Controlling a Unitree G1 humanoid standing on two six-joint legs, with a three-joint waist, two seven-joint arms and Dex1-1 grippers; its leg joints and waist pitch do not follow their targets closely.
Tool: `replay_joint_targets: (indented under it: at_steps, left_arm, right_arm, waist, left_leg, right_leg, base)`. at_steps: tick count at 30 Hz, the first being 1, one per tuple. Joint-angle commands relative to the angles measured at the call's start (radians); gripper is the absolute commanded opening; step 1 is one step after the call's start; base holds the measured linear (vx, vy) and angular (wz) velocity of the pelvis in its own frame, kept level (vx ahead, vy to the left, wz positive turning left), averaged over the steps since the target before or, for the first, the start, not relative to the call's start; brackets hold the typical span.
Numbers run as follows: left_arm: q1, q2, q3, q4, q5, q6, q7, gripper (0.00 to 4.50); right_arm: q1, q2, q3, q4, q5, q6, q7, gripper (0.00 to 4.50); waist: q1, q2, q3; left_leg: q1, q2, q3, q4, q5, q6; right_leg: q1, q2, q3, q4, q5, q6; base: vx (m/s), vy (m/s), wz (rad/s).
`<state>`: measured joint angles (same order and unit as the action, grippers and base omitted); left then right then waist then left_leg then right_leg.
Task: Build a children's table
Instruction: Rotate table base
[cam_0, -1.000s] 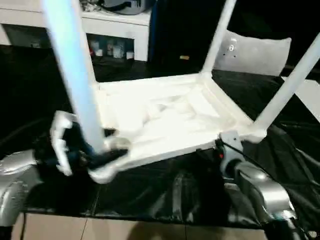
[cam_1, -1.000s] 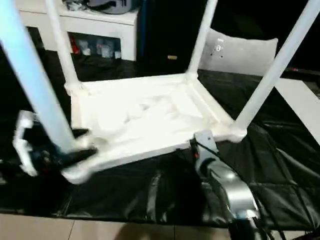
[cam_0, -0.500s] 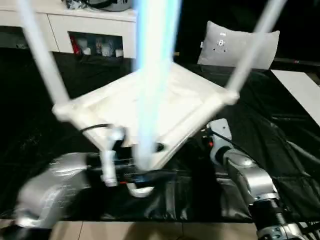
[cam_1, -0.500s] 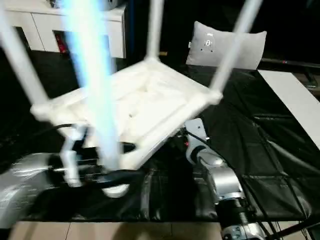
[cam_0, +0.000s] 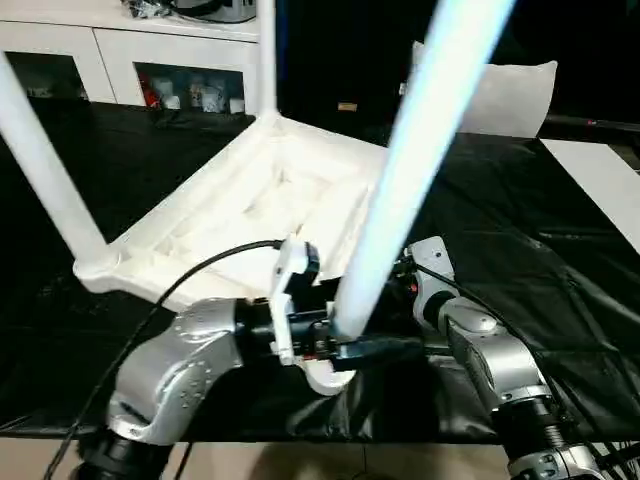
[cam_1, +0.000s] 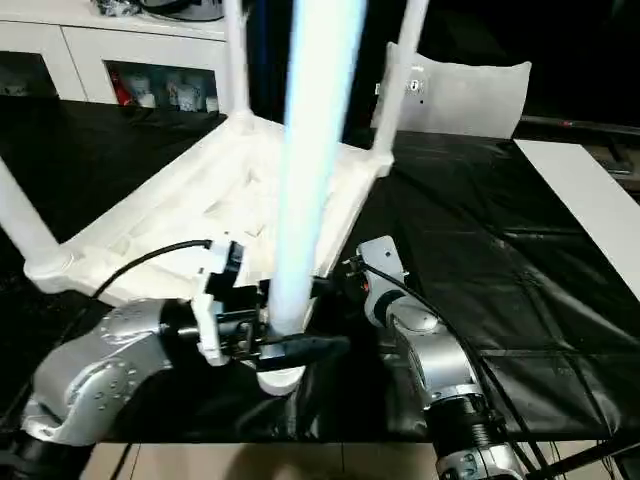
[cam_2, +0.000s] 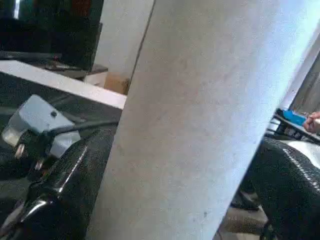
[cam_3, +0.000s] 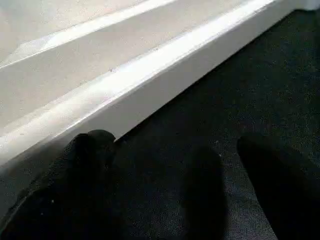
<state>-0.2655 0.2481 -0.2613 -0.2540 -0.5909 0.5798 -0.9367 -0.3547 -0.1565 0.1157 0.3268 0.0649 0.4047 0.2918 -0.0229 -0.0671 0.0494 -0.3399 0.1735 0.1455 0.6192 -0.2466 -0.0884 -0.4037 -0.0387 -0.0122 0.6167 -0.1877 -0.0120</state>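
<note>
We see the children's table (cam_0: 250, 205) lying upside down on the black sheet (cam_0: 560, 260) that covers the work surface, its ribbed underside facing up and its legs rising from the corner sockets. It sits turned so that one corner points toward us, and that near corner lies between our two forearms.

From that near corner the nearest leg (cam_0: 420, 160) climbs steeply up and out past the top edge, leaning toward our right in the left eye view. Our left gripper (cam_0: 345, 345) is wrapped around the base of this leg, one black finger (cam_0: 385, 348) showing just beside the socket; in the left wrist view the white tube (cam_2: 200, 125) passes right between the fingers, so we read the grip as closed on the leg at a wide spread.

Our right gripper (cam_3: 170, 185) sits just beside the tabletop's right-hand edge, low against the black sheet. Its two fingers stand wide apart with nothing between them, and one fingertip (cam_3: 90, 155) lies close under the white rim (cam_3: 165, 65); we cannot tell whether it touches.

Beyond the table a white-grey cushion (cam_0: 510, 95) stands upright, and a flat white board (cam_0: 600, 180) lies at the far right.
</note>
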Motion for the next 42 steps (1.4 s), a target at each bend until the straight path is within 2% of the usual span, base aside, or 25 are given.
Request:
replay_joint_targets:
  at_steps: [1,3,9,13,17,19,22,26,27,29,31,33,35,37,39,41,42]
  left_arm:
    - [-0.028,-0.032,-0.047,-0.002,0.012,-0.017,0.01,4.45]
    - [-0.047,-0.072,-0.055,0.014,0.021,-0.03,0.029,4.45]
    - [-0.061,-0.101,-0.061,0.027,0.024,-0.035,0.043,4.45]
    - [-0.07,-0.114,-0.064,0.045,0.048,-0.063,0.053,4.45]
    - [-0.093,-0.124,-0.039,0.105,0.114,-0.144,0.092,4.45]
    - [-0.128,-0.134,0.001,0.171,0.162,-0.21,0.14,4.45]
    - [-0.171,-0.132,0.022,0.24,0.218,-0.253,0.2,4.45]
    - [-0.18,-0.129,0.023,0.262,0.223,-0.258,0.199,4.45]
    - [-0.177,-0.126,0.03,0.261,0.212,-0.241,0.195,4.45]
    - [-0.166,-0.107,0.036,0.248,0.191,-0.214,0.167,4.45]
    - [-0.153,-0.087,0.03,0.234,0.179,-0.203,0.134,4.45]
    - [-0.129,-0.046,0.013,0.212,0.171,-0.193,0.081,4.45]
    - [-0.088,0.032,-0.017,0.194,0.172,-0.186,-0.003,4.45]
    - [-0.068,0.119,-0.047,0.221,0.212,-0.214,-0.082,4.45]
    - [-0.069,0.148,-0.053,0.247,0.236,-0.236,-0.105,4.28]
    - [-0.081,0.199,-0.066,0.305,0.287,-0.292,-0.147,4.17]
    - [-0.081,0.199,-0.066,0.305,0.287,-0.292,-0.147,4.09]
  right_arm:
    - [-0.018,0.041,0.048,-0.004,0.012,-0.022,0.041,4.5]
    - [-0.022,0.056,0.055,0.003,0.007,-0.025,0.052,4.5]
    - [-0.043,0.077,0.057,0.032,0.005,-0.039,0.049,4.5]
    - [-0.06,0.088,0.05,0.06,-0.007,-0.054,0.032,4.5]
    - [-0.076,0.082,0.013,0.091,-0.022,-0.064,-0.018,4.5]
    - [-0.081,0.064,-0.039,0.112,-0.016,-0.073,-0.051,4.5]
    - [-0.068,0.029,-0.086,0.098,0.007,-0.08,-0.043,4.5]
    - [-0.05,0.002,-0.11,0.078,0.019,-0.086,-0.02,4.5]
    - [-0.037,-0.012,-0.116,0.059,0.024,-0.089,-0.002,4.5]
    - [-0.009,-0.039,-0.132,0.017,0.039,-0.09,0.02,4.5]
    - [0.008,-0.054,-0.139,-0.01,0.053,-0.098,0.048,4.5]
    - [0.031,-0.075,-0.14,-0.049,0.065,-0.103,0.084,4.5]
    - [0.072,-0.113,-0.129,-0.12,0.088,-0.109,0.162,4.5]
    - [0.113,-0.161,-0.108,-0.191,0.102,-0.127,0.24,4.5]
    - [0.128,-0.183,-0.098,-0.214,0.103,-0.136,0.27,4.5]
    - [0.155,-0.22,-0.088,-0.252,0.11,-0.154,0.325,4.5]
    - [0.155,-0.22,-0.088,-0.252,0.11,-0.154,0.325,4.5]
  waist:
    - [0.008,0.007,-0.052]
    - [0.006,0.008,-0.051]
    - [0.004,0.009,-0.051]
    - [0.005,0.009,-0.053]
    - [0.008,0.009,-0.053]
    - [0.009,0.008,-0.055]
    - [0.014,0.007,-0.056]
    - [0.022,0.005,-0.055]
    - [0.024,0.01,-0.055]
    - [0.026,0.007,-0.056]
    - [0.027,0.009,-0.055]
    - [0.026,0.01,-0.053]
    - [0.025,0.012,-0.053]
    - [0.033,0.013,-0.05]
    - [0.029,0.016,-0.049]
    - [0.033,0.016,-0.046]
    - [0.033,0.017,-0.047]
  left_leg:
    - [-0.015,0.036,0.004,-0.079,-0.063,0.003]
    - [-0.015,0.036,0.005,-0.078,-0.069,0.003]
    - [-0.016,0.038,0.003,-0.079,-0.079,0.004]
    - [-0.014,0.038,0.003,-0.078,-0.066,0.008]
    - [-0.015,0.037,0.003,-0.078,-0.053,0.015]
    - [-0.013,0.038,0.003,-0.077,-0.046,0.013]
    - [-0.01,0.038,0.004,-0.076,-0.04,0.019]
    - [-0.012,0.037,0.006,-0.075,-0.046,0.023]
    - [-0.013,0.036,0.006,-0.075,-0.04,0.021]
    - [-0.013,0.037,0.006,-0.075,-0.036,0.027]
    - [-0.012,0.039,0.006,-0.076,-0.05,0.033]
    - [-0.011,0.04,0.005,-0.078,-0.068,0.036]
    - [-0.011,0.042,0.004,-0.079,-0.075,0.038]
    - [-0.009,0.043,0.003,-0.081,-0.083,0.051]
    - [-0.01,0.043,0.004,-0.082,-0.079,0.051]
    - [-0.006,0.042,0.004,-0.083,-0.108,0.051]
    - [-0.006,0.043,0.003,-0.084,-0.109,0.048]
  right_leg:
    - [0.06,-0.07,0.041,-0.062,-0.132,-0.195]
    - [0.059,-0.07,0.041,-0.064,-0.139,-0.197]
    - [0.058,-0.071,0.04,-0.063,-0.149,-0.202]
    - [0.058,-0.07,0.039,-0.061,-0.119,-0.208]
    - [0.062,-0.072,0.04,-0.062,-0.105,-0.209]
    - [0.062,-0.072,0.039,-0.06,-0.098,-0.21]
    - [0.063,-0.071,0.039,-0.059,-0.075,-0.209]
    - [0.065,-0.074,0.039,-0.061,-0.089,-0.206]
    - [0.065,-0.074,0.04,-0.059,-0.086,-0.206]
    - [0.065,-0.073,0.039,-0.058,-0.074,-0.211]
    - [0.063,-0.074,0.039,-0.062,-0.091,-0.211]
    - [0.061,-0.074,0.038,-0.064,-0.121,-0.208]
    - [0.058,-0.073,0.038,-0.062,-0.136,-0.211]
    - [0.059,-0.072,0.038,-0.067,-0.154,-0.199]
    - [0.054,-0.073,0.038,-0.065,-0.155,-0.201]
    - [0.052,-0.072,0.038,-0.076,-0.207,-0.193]
    - [0.054,-0.074,0.039,-0.072,-0.208,-0.19]
  base:
    - [0.0,0.0,0.0]
    - [0.0,0.0,0.0]
    - [0.0,0.0,0.0]
    - [0.0,0.0,0.0]
    - [0.0,0.0,0.0]
    - [0.0,0.0,0.0]
    - [0.0,0.0,0.0]
    - [0.0,0.0,0.0]
    - [0.0,0.0,0.0]
    - [0.0,0.0,0.0]
    - [0.0,0.0,0.0]
    - [0.0,0.0,0.0]
    - [0.0,0.0,0.0]
    - [0.0,0.0,0.0]
    - [0.0,0.0,0.0]
    - [0.0,0.0,0.0]
    - [0.0,0.0,0.0]
